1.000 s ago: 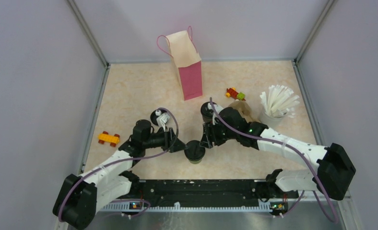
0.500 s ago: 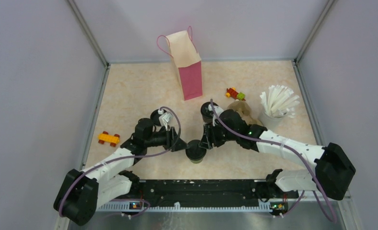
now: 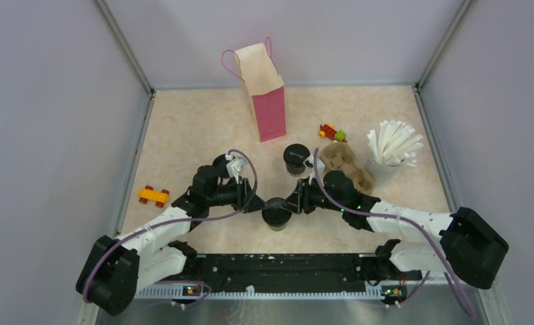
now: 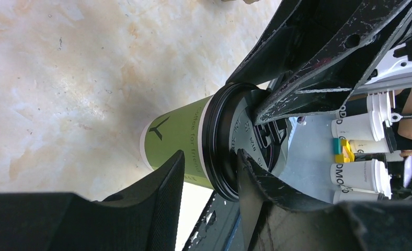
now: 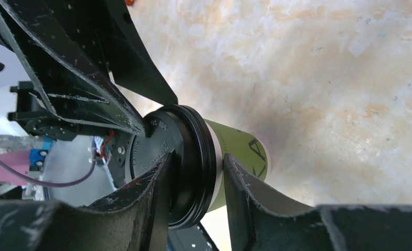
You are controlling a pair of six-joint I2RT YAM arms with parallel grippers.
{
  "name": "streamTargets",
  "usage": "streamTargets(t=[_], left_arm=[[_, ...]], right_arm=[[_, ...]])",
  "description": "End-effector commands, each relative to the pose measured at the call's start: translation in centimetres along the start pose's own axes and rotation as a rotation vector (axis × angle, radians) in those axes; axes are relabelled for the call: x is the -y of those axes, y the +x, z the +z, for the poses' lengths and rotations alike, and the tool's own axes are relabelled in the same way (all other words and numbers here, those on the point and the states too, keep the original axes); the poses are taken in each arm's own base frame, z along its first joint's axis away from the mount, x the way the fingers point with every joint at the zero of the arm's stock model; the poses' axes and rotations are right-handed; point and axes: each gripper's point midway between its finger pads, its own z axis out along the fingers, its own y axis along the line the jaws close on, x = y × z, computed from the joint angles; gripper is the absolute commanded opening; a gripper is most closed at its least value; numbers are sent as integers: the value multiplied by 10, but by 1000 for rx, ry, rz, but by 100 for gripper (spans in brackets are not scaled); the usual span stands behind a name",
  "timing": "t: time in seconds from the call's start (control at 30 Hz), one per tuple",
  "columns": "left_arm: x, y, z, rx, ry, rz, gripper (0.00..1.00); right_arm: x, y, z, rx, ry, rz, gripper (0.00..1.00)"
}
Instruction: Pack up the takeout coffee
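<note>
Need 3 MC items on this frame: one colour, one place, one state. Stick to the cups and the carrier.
1. Side colour of the near cup? A red, B green, C blue
2. Where is the far cup? A on the table beside the carrier, B in the carrier, C stacked on the near cup
3. The near cup is: A lying down, B upright without a lid, C upright with its lid on

1 B: both wrist views show a green wall.
2 A: it stands on the table just left of the carrier.
3 C: the top view shows its round black lid facing up.
</note>
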Motion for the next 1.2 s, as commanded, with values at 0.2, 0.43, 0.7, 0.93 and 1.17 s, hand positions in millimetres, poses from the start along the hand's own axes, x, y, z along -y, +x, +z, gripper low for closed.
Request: streamTargets(t=[0.2, 0.43, 0.7, 0.93, 1.17], left_arm=[[-61, 34, -2, -75, -264, -50, 44], [-67, 38, -3, -85, -295, -69, 43], [-77, 41, -6, -80, -361, -89, 39], [-85, 41, -7, -81, -406, -81, 38], [-67, 40, -11, -70, -350, -97, 37]], right_arm=[[66, 66, -14, -96, 183, 59, 35], [72, 78, -13, -94, 162, 81, 35], [76, 88, -9, -91, 132, 101, 35], [87, 102, -11, -89, 142, 113, 35], [42, 53, -4, -29, 29, 84, 42]])
